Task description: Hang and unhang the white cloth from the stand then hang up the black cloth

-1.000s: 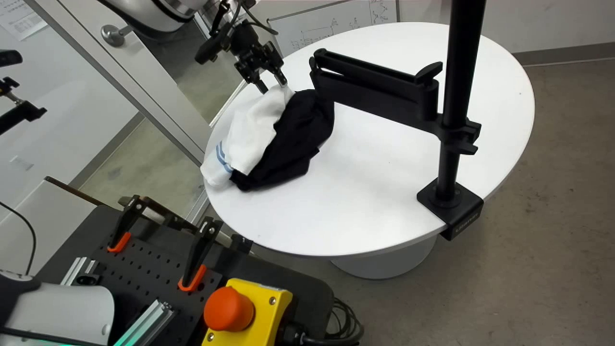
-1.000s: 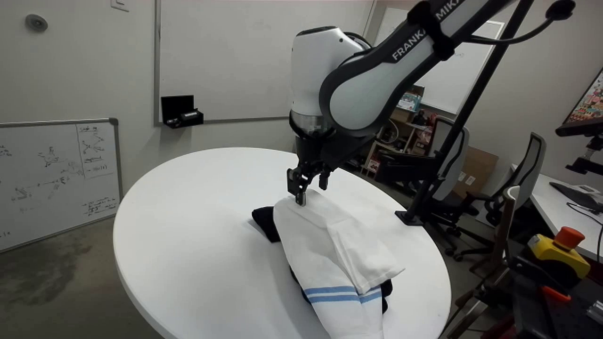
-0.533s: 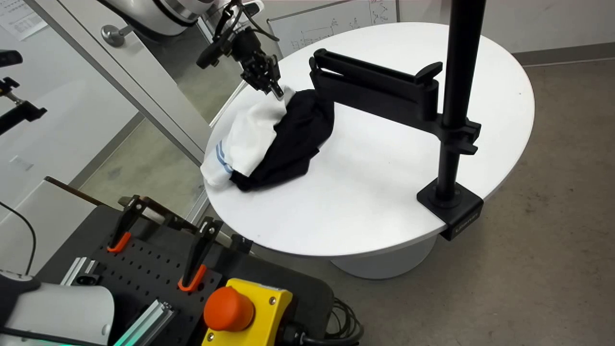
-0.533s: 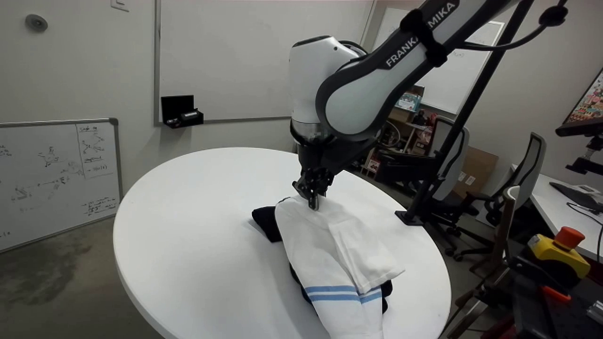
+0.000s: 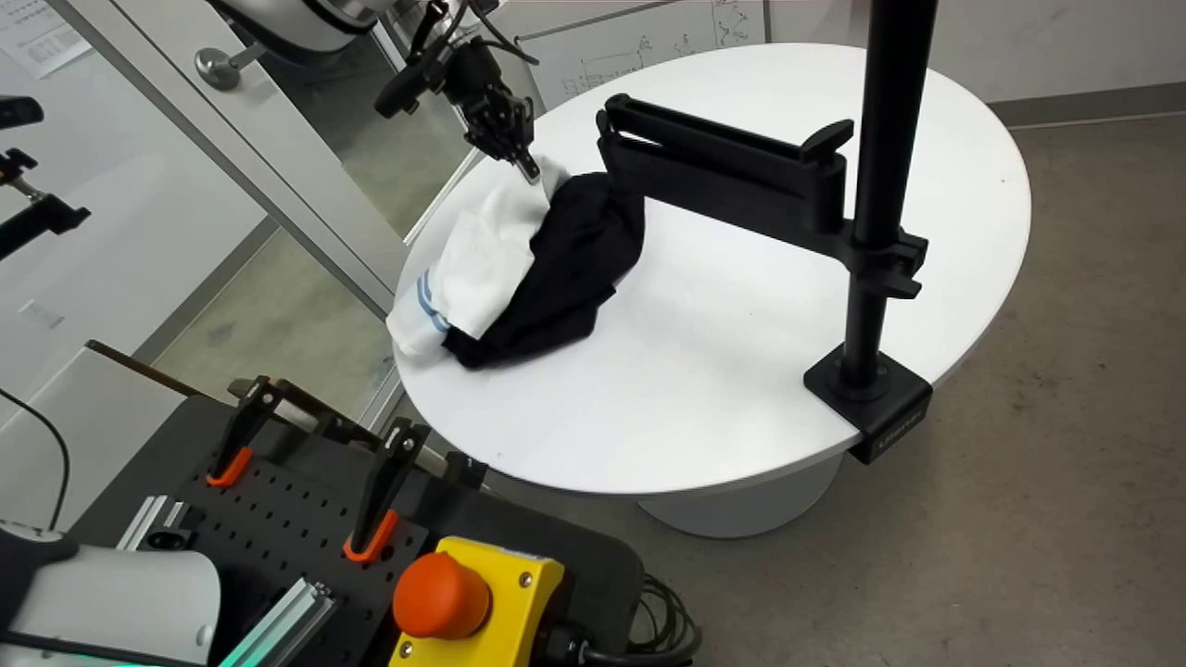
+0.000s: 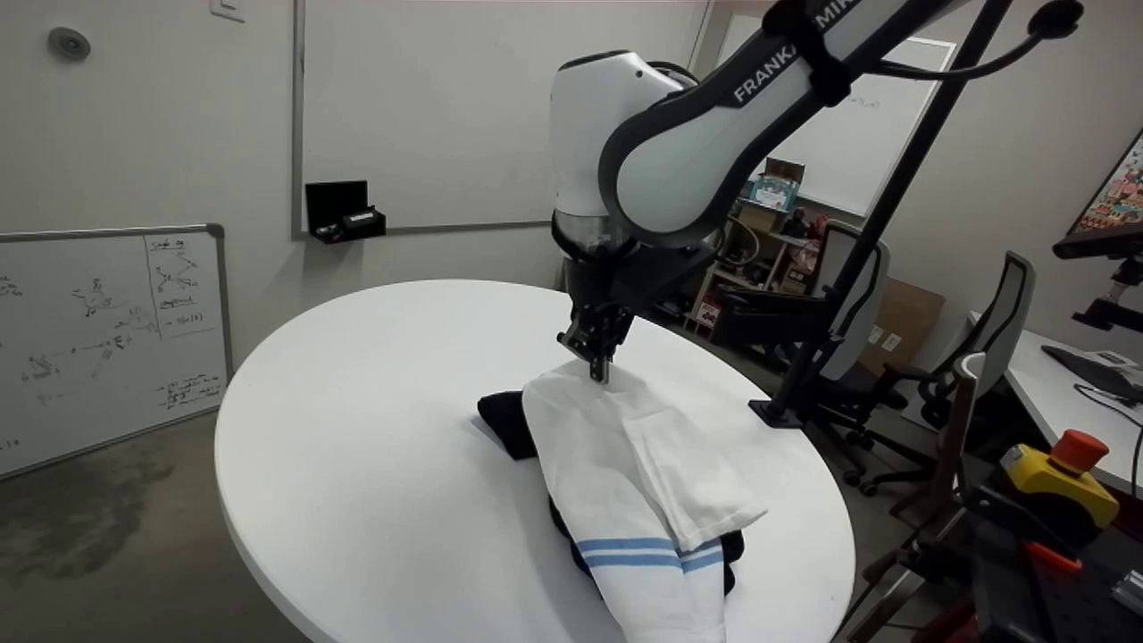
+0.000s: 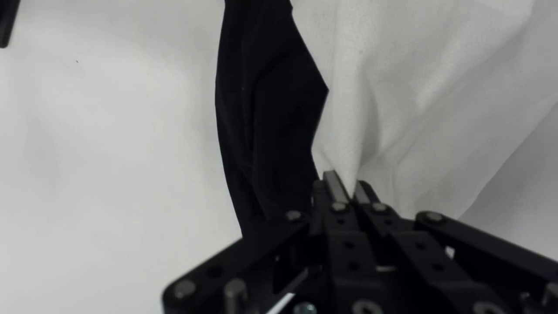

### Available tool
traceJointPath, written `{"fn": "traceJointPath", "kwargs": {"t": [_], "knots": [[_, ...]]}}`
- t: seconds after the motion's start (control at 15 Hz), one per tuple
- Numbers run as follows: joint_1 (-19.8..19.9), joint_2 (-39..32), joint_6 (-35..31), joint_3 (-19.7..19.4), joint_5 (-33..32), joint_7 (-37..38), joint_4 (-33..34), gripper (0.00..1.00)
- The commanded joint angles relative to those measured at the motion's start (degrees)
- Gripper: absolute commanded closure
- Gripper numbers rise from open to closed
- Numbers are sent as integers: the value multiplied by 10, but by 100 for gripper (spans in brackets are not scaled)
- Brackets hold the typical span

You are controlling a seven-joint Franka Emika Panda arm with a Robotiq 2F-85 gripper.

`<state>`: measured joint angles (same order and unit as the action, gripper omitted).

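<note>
The white cloth [image 5: 491, 259] with blue stripes lies bunched on the round table [image 6: 375, 446], partly over the black cloth [image 5: 584, 259]. My gripper [image 7: 348, 187] is shut on a pinched fold of the white cloth [image 7: 418, 109], near its unstriped end. That fold is slightly raised, while the rest stays down. In the wrist view the black cloth [image 7: 279, 109] runs just left of the fingers, outside the grip. Clamped at the table's edge is the black stand [image 5: 891, 139], its flat arm [image 5: 723, 167] reaching sideways with nothing hung on it.
A dark workbench carries a yellow box with an orange button [image 5: 440, 597] and clamps [image 5: 384, 491] beside the table. A whiteboard [image 6: 107, 339] leans on the wall. Office chairs [image 6: 1000, 330] stand beyond the table.
My gripper has gone from open to shut on the white cloth. It dipped into the cloth, then rose a little, lifting the pinched end. The black cloth and stand have stayed put.
</note>
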<state>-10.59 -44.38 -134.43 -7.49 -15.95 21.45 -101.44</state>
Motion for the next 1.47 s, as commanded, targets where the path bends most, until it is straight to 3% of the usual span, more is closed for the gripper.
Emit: {"fn": "traceJointPath", "kwargs": {"t": [0.0,0.73,1.0,1.4], "knots": [[21,82,-3,15,19,-48,-58,99],[97,393,18,67,88,-241,-275,99],[111,502,55,60,119,-316,-324,99],[123,635,124,32,111,-379,-349,99]]}}
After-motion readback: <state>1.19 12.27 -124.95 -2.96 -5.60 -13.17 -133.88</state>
